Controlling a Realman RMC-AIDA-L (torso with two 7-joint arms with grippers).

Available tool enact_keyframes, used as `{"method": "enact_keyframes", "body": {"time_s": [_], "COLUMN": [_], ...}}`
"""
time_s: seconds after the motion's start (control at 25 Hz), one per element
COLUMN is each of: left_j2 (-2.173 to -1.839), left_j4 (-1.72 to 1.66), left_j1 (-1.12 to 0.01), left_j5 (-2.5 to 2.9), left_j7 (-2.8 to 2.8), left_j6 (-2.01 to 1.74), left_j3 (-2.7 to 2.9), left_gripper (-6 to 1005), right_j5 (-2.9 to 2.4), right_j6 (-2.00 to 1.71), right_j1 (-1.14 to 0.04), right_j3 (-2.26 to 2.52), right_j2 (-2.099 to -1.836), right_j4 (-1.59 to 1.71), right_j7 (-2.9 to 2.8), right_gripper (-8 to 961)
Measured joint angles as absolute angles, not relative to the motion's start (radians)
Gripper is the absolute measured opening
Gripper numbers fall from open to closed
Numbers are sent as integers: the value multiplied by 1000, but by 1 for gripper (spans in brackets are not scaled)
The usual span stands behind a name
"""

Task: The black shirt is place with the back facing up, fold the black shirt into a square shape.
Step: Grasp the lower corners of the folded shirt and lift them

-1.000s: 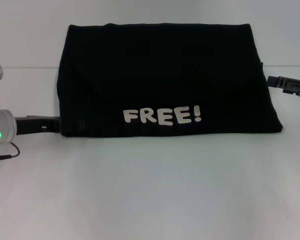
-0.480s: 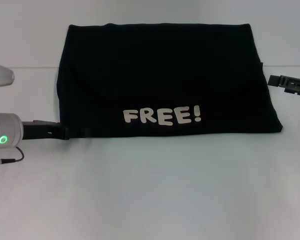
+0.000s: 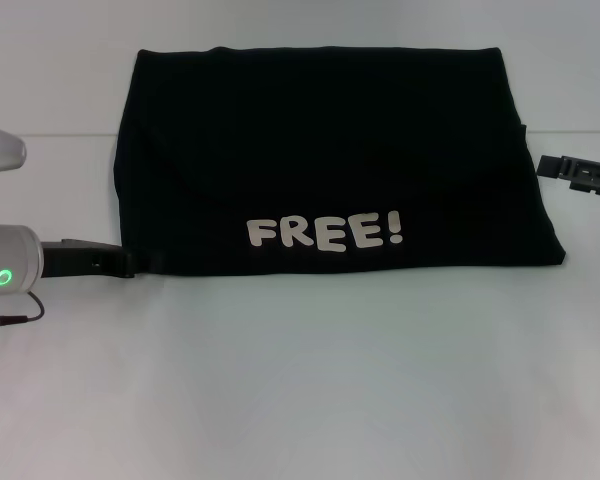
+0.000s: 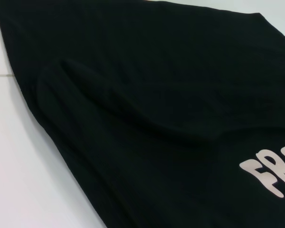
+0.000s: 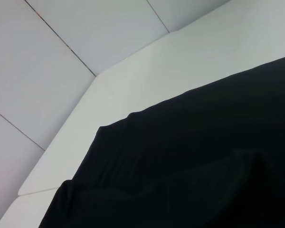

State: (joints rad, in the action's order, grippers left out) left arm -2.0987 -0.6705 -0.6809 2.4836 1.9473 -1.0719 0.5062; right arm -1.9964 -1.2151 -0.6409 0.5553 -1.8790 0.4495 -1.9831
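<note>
The black shirt (image 3: 330, 160) lies flat on the white table (image 3: 300, 380), folded into a wide block, broader at its near edge than at its far edge, and set towards the far half of the table. White lettering (image 3: 325, 232) reading "FREE!" sits close to the near edge, slightly left of the middle of the garment. A curved raised fold shows under the top layer on the left half, plainest in the left wrist view (image 4: 133, 114). The left gripper (image 3: 115, 262) lies low at the near left corner of the shirt, its tip touching or just under the hem there; whether its fingers are spread or pressed together cannot be told, the black tip merging with the black cloth. The right gripper (image 3: 552, 166) is at the right edge of the shirt, about halfway along that side and just beside the cloth; its finger position likewise cannot be told. The right wrist view shows the shirt (image 5: 204, 161) lying on the table with the wall panels behind
</note>
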Motion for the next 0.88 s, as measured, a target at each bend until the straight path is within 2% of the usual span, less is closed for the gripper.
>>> {"method": "enact_keyframes", "body": {"time_s": [0.36, 0.56, 0.88], "left_j2": [-2096, -2094, -2094], "left_j4": [-670, -670, -670], "left_j1": [-688, -691, -694], "left_j5": [2484, 2484, 2484], "left_j7": [1948, 1948, 1946], "left_j6": [-1071, -1071, -1070], "left_j3": [509, 511, 511], "left_gripper": [303, 69, -1], "right_j5": [-2159, -2300, -2386], "right_j6": [-1198, -1174, -1083], "right_j1": [-656, -691, -722], "right_j3": [555, 556, 562], "right_j2": [-1867, -1869, -1910], "right_j4": [477, 488, 463], "right_j7": [-2064, -2126, -2138], "right_gripper": [915, 915, 914]}}
